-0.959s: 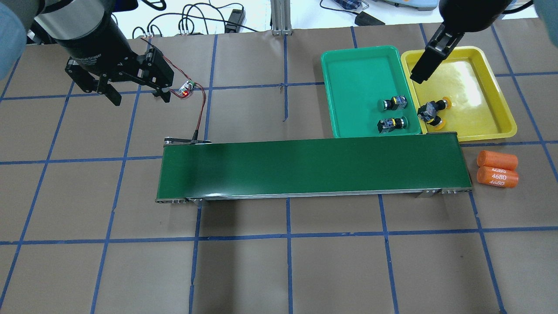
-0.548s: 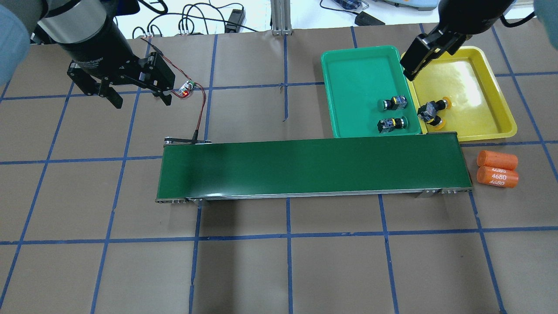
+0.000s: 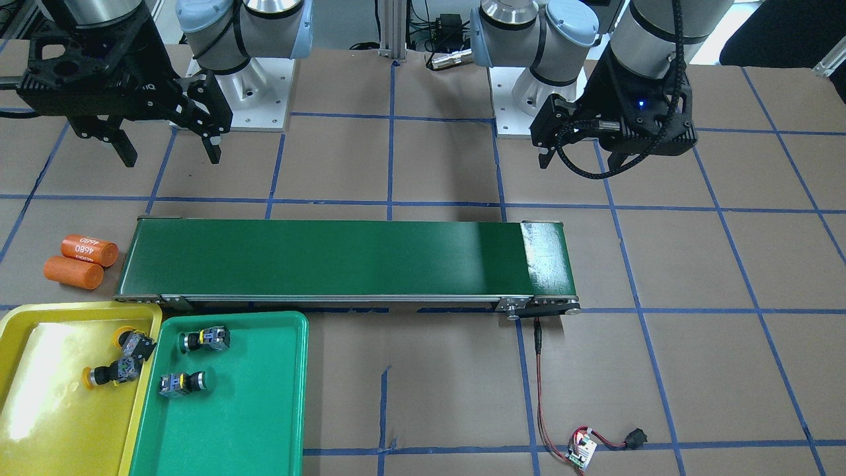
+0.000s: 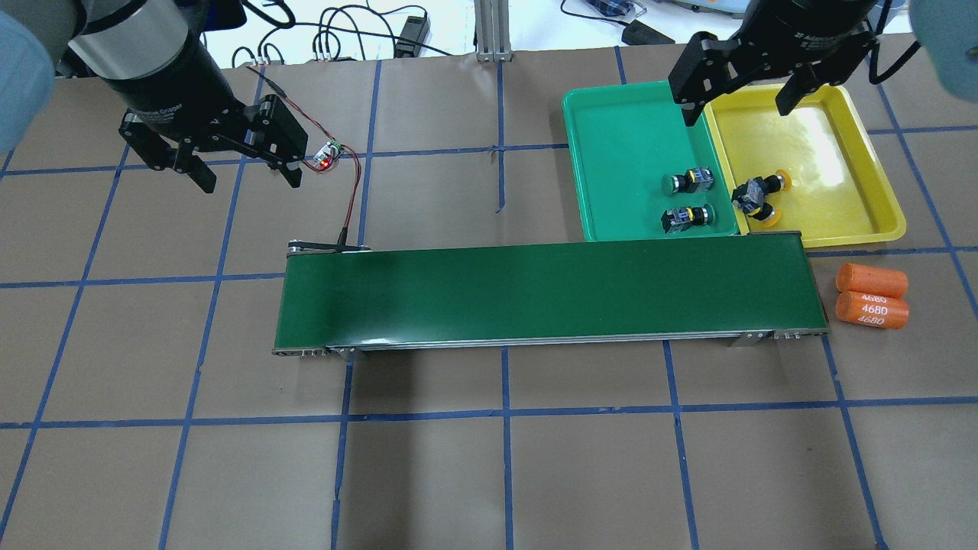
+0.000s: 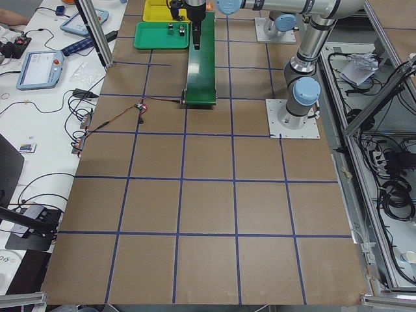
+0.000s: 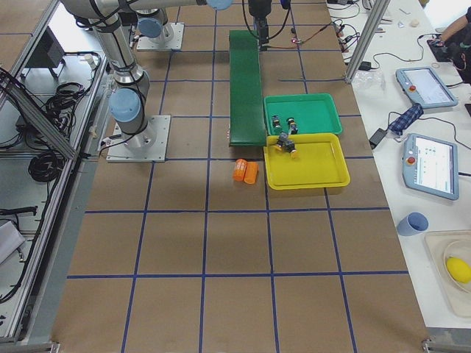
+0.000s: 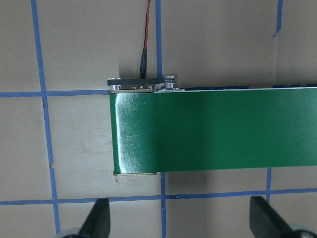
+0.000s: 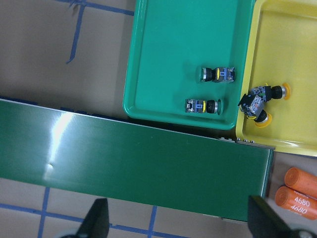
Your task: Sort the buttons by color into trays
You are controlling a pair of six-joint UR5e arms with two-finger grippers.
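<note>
Two green-capped buttons (image 4: 690,180) (image 4: 688,217) lie on their sides in the green tray (image 4: 626,130). Two yellow-capped buttons (image 4: 760,188) (image 4: 764,212) lie touching each other in the near left corner of the yellow tray (image 4: 840,198). The trays stand side by side behind the belt's right end. My right gripper (image 4: 739,108) is open and empty, high over the belt's right end. Its wrist view shows both trays (image 8: 168,59) and all the buttons below. My left gripper (image 4: 249,177) is open and empty above the belt's left end.
A long dark-green conveyor belt (image 4: 546,294) crosses the middle of the table. Two orange cylinders marked 4680 (image 4: 871,296) lie off its right end. A small circuit board (image 4: 327,156) with red wires sits behind the belt's left end.
My right gripper has turned almost in place, both fingers now showing spread. My left gripper has barely moved. The buttons lie as before.
</note>
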